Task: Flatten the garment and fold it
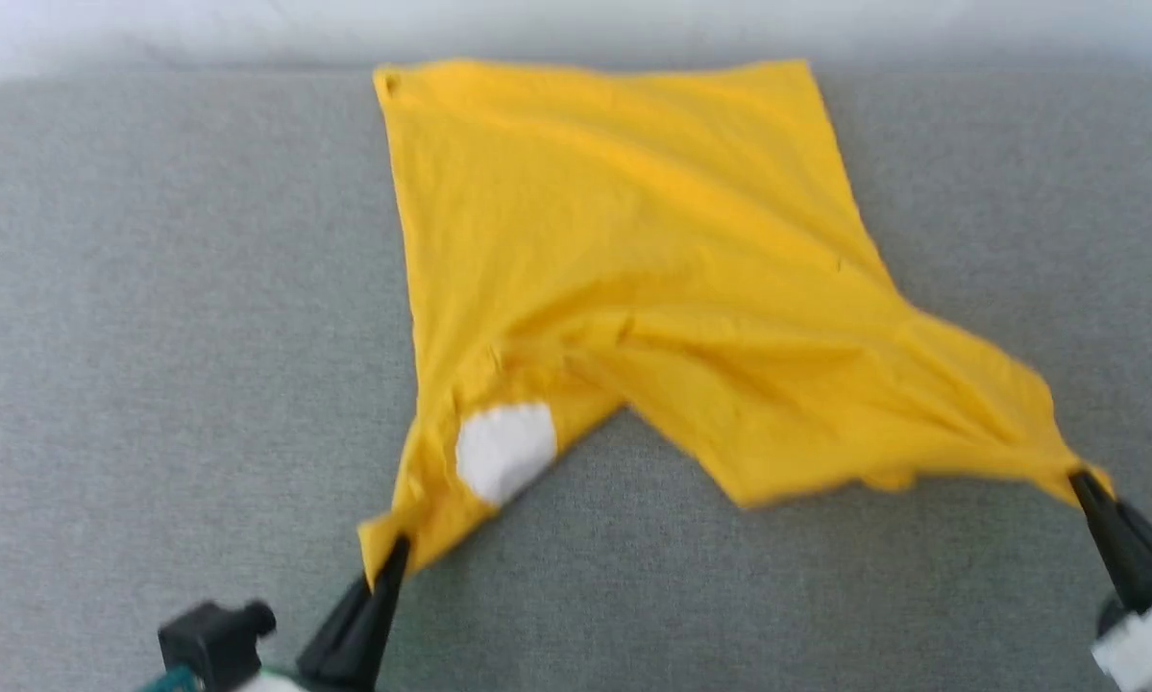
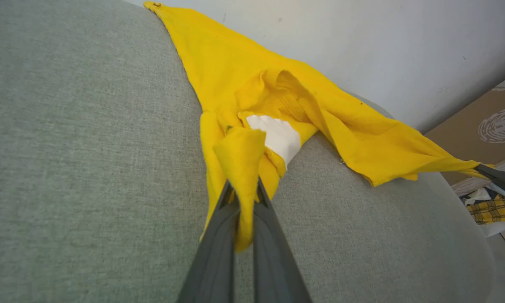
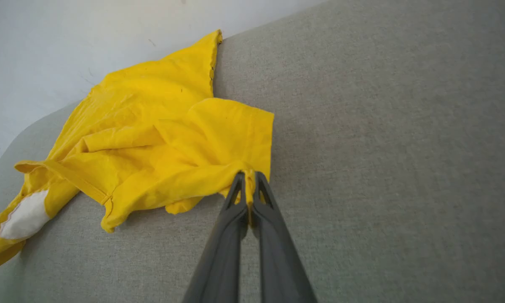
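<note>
The mustard-yellow garment lies spread on the grey cushioned surface, plain side up, its far hem straight along the back edge. A white patch shows on a turned-over part near the front left. My left gripper is shut on the garment's near-left corner, the cloth bunched between its fingers. My right gripper is shut on the near-right corner and draws it out to the right, fabric pinched at the fingertips. The near edge between the two grips sags in wrinkles.
A pale wall runs behind the cushion's far edge. In the left wrist view, a brown board and a yellow plaid cloth lie beyond the cushion's side. Bare grey cushion extends on both sides of the garment.
</note>
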Tool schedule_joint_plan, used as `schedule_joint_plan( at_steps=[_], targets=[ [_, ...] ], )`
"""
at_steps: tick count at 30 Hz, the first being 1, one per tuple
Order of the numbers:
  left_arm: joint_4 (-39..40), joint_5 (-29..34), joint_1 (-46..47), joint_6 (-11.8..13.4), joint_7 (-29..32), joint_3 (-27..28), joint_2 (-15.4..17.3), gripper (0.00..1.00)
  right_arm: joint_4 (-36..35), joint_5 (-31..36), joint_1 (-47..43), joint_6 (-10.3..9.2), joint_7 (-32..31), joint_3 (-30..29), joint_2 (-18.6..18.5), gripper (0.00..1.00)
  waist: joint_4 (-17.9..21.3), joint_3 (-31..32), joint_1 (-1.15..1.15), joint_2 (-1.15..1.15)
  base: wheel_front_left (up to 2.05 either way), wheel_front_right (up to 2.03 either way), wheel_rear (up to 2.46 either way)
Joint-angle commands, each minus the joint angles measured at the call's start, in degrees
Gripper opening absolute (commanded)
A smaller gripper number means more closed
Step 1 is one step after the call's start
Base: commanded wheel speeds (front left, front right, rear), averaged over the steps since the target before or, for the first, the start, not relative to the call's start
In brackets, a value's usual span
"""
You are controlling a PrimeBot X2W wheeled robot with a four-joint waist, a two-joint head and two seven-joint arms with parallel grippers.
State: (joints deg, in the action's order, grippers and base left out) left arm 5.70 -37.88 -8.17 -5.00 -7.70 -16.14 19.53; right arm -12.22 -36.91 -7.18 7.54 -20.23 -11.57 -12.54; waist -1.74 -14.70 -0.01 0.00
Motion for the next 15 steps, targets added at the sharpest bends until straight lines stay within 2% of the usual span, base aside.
schedule_joint_plan(
  at_steps=[1,8,15],
  targets=[
    [-0.5,0.3,-1.7,-0.7,-0.8,-0.7,1.2,0.0,0.4,-0.5,-2.3,-0.05,-0.4,-1.4,0.2,0.0,0.0,5.4,0.01,0.0,0.0,0.0,0.0],
    [-2.0,-0.1,-8.9,-1.7,-1.2,-3.2,4.9,0.0,0.9,-2.9,-11.9,-0.05,-3.5,-3.2,2.0,0.0,0.5,10.1,0.01,0.0,0.0,0.0,0.0],
    [-1.7,-1.3,-14.4,-0.9,-2.4,-1.8,6.5,0.0,0.6,-4.7,-19.0,-0.05,-5.8,-8.1,3.9,0.0,0.5,12.2,0.01,0.0,0.0,0.0,0.0]
  ],
)
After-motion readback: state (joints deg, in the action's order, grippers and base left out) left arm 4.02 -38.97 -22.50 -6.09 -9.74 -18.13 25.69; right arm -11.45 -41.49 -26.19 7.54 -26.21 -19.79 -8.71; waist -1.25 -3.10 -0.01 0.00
